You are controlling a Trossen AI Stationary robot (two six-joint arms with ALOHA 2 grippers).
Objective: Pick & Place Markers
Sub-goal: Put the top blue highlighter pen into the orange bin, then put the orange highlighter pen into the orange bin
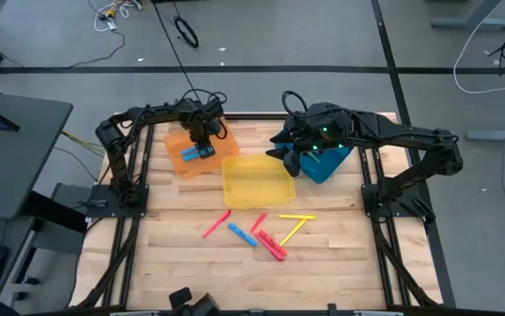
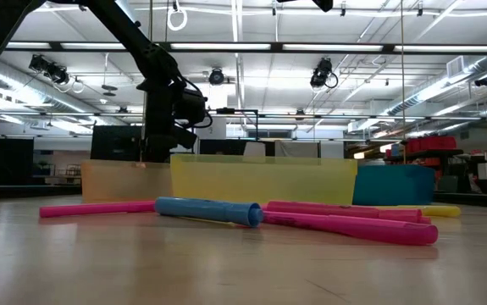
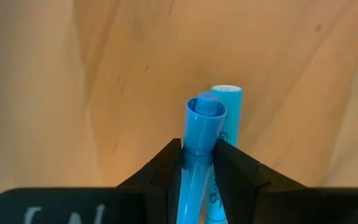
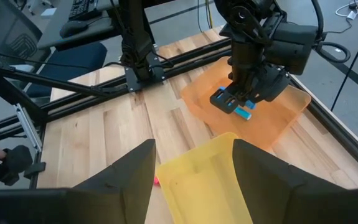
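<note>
My left gripper reaches down into the orange tray at the far left. It is shut on a blue marker. A lighter blue marker lies on the tray floor right beside it. Several loose markers lie on the wood nearer the front: pink, blue, yellow and red. My right gripper hangs open and empty above the gap between the yellow tray and the blue tray. My left gripper pinches the blue marker's barrel between its two fingers, just behind the stepped end. The fingers come from above, pointing down, and lie across the marker. The marker lies level, low over the tray floor; whether it rests there I cannot tell.
The three trays stand in a row at the back of the table: orange, yellow, blue. The loose markers cluster in front of the yellow tray. Black frame rails run along both table sides. Bare wood lies at the front left and right.
</note>
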